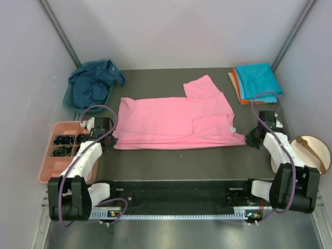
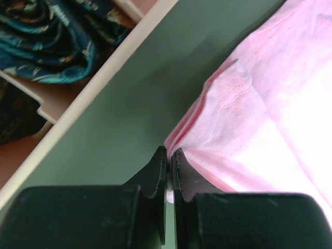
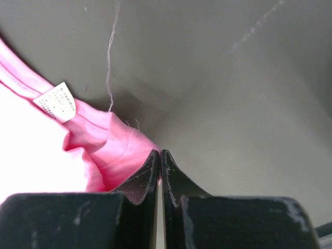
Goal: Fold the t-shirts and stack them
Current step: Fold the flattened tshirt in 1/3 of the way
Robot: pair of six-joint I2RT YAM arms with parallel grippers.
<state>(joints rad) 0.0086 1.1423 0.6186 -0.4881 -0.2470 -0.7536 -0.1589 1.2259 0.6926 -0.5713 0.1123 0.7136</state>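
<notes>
The bright pink t-shirt (image 1: 171, 122) lies spread across the middle of the mat, one sleeve sticking out at the back. My left gripper (image 1: 106, 136) is shut on the shirt's near left corner (image 2: 207, 140). My right gripper (image 1: 252, 137) is shut on the shirt's near right corner (image 3: 122, 150), near its white label (image 3: 56, 101). The turquoise t-shirt (image 1: 258, 80) lies folded on the orange one (image 1: 236, 83) at the back right. The dark navy t-shirt (image 1: 94, 80) lies crumpled in the teal basin (image 1: 69, 101) at the back left.
A salmon-pink compartment tray (image 1: 49, 174) with dark patterned items (image 2: 57, 36) stands left of my left arm. A round wooden disc (image 1: 311, 153) lies right of my right arm. Grey walls close in the mat on three sides.
</notes>
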